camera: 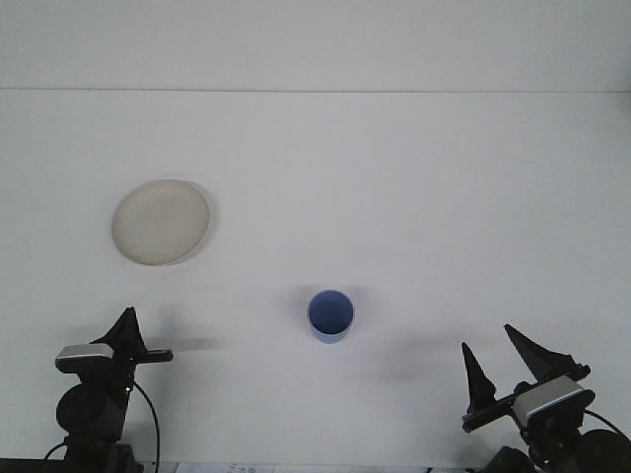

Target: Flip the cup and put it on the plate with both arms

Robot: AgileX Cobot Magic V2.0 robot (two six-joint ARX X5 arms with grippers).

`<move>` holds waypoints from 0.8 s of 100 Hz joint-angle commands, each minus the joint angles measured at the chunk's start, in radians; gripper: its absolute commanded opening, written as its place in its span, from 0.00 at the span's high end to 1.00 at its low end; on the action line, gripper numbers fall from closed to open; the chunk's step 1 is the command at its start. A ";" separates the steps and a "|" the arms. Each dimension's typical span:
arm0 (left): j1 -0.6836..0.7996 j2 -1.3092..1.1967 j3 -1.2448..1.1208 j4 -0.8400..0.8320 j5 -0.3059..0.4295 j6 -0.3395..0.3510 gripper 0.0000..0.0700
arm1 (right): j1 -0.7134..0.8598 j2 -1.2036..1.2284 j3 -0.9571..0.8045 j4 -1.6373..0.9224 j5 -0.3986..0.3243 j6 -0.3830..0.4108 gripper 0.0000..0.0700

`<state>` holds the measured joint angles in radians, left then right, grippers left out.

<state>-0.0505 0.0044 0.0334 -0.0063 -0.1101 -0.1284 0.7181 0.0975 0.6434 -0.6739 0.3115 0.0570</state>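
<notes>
I see a plain white table [394, 177] filling the front view. The blue cup [330, 315] stands mouth-up near its middle, free of both arms. The cream plate [161, 222] lies up and left of the cup, well apart. My right gripper [504, 369], low right of the cup, is spread wide and empty. For my left gripper [128, 340], low left of the cup, I cannot tell.

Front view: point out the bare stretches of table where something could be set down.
Nearly the whole white table is bare. Widest free patch: the far half and right side, beyond the cream plate and blue cup. Also free: between plate and cup, and between the cup and the open right gripper. Tightest: the near corners, by the left gripper and the right one.
</notes>
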 commanded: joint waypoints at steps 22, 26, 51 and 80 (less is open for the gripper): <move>-0.002 0.016 0.121 0.009 0.043 -0.216 0.98 | 0.007 0.000 0.003 0.008 0.003 -0.002 0.32; -0.002 0.035 0.178 -0.011 0.043 -0.217 0.98 | 0.007 0.000 0.003 0.008 0.003 -0.002 0.32; -0.002 0.296 0.635 -0.294 0.086 -0.105 0.82 | 0.007 0.000 0.003 0.008 0.003 -0.002 0.32; -0.009 0.665 1.014 -0.534 0.404 -0.055 0.25 | 0.007 0.000 0.003 0.007 0.003 -0.002 0.32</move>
<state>-0.0521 0.5888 0.9771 -0.5110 0.2131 -0.2054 0.7181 0.0975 0.6434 -0.6743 0.3122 0.0570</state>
